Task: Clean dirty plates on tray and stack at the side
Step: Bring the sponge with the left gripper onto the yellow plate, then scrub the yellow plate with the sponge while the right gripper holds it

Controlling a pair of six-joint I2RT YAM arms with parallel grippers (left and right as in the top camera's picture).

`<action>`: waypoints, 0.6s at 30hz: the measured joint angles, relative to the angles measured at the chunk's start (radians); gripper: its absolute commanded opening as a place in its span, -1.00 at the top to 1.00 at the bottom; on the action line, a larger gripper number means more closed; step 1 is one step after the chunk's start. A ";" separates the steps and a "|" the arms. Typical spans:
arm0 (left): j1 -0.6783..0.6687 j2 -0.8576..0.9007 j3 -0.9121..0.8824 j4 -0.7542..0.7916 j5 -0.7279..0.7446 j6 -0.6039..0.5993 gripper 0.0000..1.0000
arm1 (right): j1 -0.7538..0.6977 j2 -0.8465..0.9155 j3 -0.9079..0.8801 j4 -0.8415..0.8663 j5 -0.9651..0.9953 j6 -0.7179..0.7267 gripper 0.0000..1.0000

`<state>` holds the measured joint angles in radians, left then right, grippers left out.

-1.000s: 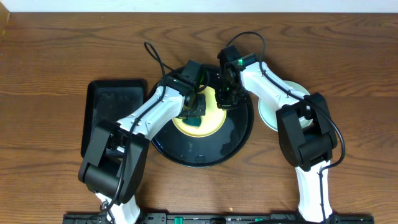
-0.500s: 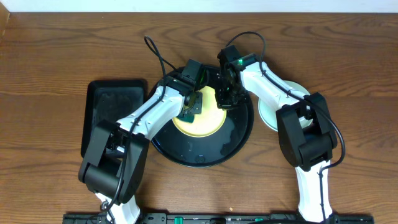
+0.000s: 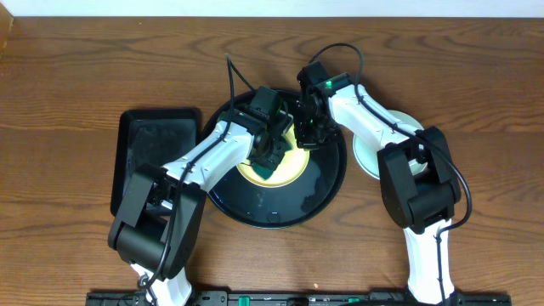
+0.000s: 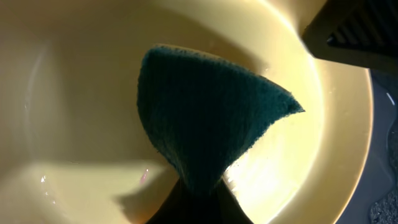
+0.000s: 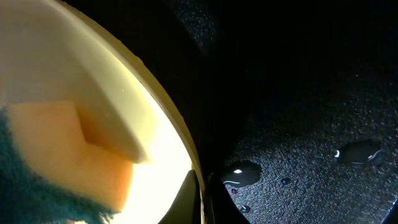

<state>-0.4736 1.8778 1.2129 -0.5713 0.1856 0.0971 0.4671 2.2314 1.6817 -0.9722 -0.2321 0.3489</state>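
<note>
A pale yellow plate [image 3: 291, 170] lies on the round black tray [image 3: 255, 212]. My left gripper [image 3: 270, 155] is shut on a dark green sponge [image 4: 205, 118] and presses it onto the plate's inside [image 4: 74, 93]. My right gripper [image 3: 311, 136] is shut on the plate's right rim [image 5: 168, 118], one finger inside and one outside [image 5: 202, 199]. The sponge's yellow side shows in the right wrist view [image 5: 62, 155]. Pale mint-green plates [image 3: 364, 157] sit to the right of the tray, partly hidden by my right arm; I cannot tell how many.
A smaller rectangular black tray [image 3: 153, 161] lies to the left of the round tray. Water drops [image 5: 239, 174] sit on the round tray's floor beside the plate. Both arms cross over the round tray.
My left gripper has turned and moved the sponge back and forth on the yellow plate, ending a little to the right. The right gripper has stayed on the rim.
</note>
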 measured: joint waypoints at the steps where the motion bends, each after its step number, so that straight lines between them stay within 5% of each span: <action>1: 0.000 0.000 -0.001 0.006 -0.001 0.010 0.85 | 0.000 0.000 0.000 0.000 -0.001 0.000 0.98; 5: 0.000 0.000 -0.009 0.055 -0.045 -0.005 0.85 | 0.000 0.000 0.000 0.000 0.000 0.004 0.98; 18: -0.009 0.023 -0.008 0.045 -0.341 -0.310 0.85 | 0.000 0.000 0.000 0.001 0.000 0.004 0.97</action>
<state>-0.4828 1.9003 1.2053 -0.5262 -0.1558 -0.2131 0.4675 2.2314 1.6817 -0.9714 -0.2321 0.3527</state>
